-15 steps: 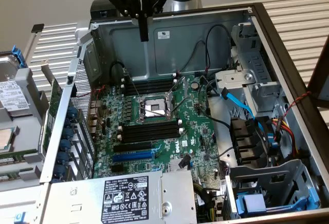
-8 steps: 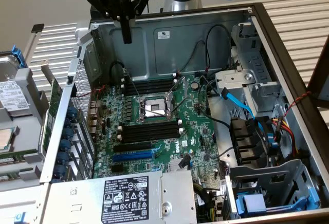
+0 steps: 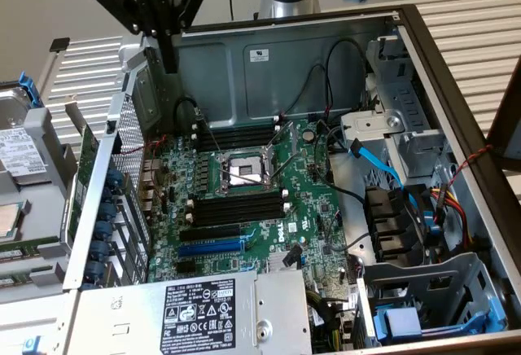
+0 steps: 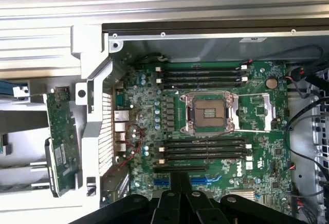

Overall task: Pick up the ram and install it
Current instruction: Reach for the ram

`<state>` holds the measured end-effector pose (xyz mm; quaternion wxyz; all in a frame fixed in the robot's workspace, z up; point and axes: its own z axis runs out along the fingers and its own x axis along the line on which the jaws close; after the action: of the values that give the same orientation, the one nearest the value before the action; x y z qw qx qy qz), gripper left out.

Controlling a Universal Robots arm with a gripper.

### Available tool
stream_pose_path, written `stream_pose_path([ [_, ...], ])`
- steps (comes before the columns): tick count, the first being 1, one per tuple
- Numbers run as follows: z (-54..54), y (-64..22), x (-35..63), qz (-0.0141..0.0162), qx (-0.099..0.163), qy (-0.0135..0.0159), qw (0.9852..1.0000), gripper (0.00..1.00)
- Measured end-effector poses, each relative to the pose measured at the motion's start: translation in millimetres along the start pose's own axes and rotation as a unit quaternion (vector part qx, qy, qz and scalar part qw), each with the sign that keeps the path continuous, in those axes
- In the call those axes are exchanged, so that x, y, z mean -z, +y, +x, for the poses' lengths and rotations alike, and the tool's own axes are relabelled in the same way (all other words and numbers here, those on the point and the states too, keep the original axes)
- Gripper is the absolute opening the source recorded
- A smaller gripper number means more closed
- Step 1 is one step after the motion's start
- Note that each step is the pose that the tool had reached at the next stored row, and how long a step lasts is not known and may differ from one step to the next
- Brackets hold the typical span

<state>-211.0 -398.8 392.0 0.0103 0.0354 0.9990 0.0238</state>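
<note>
The ram [image 3: 84,174] [image 4: 61,131] is not yet picked up. It sits in a grey holder outside the open computer case [image 3: 456,86] [image 4: 92,44], beyond the wider card that stands beside the case's perforated rear wall. That is probably a staging place: with the thin top edge free, closing fingers could take it from above. Inside the case, the long black memory slots [image 3: 236,208] [image 4: 203,149] lie on the motherboard [image 3: 313,208] [image 4: 257,162] on both sides of the bare processor socket [image 3: 242,172] [image 4: 208,112]. As far as I can see they all look empty, so nothing is installed. The end effector [image 3: 169,63] [image 4: 180,179] hangs above the case near its rear corner, clear of the metal. Its fingers are pressed together and point straight down with nothing between them. From there it looks down into the case, nearer the rear wall and the ram than the drive bays on the case's far side.
</note>
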Motion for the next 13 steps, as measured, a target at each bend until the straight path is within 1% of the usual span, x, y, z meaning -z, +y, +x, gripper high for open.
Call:
stream_pose_path([
  [6,27.3,-2.0,0.0,0.0009,0.000,-0.0001,1.0000,0.11],
  [13,59.0,-4.2,-0.2,0.0028,0.000,-0.0002,1.0000,0.11],
])
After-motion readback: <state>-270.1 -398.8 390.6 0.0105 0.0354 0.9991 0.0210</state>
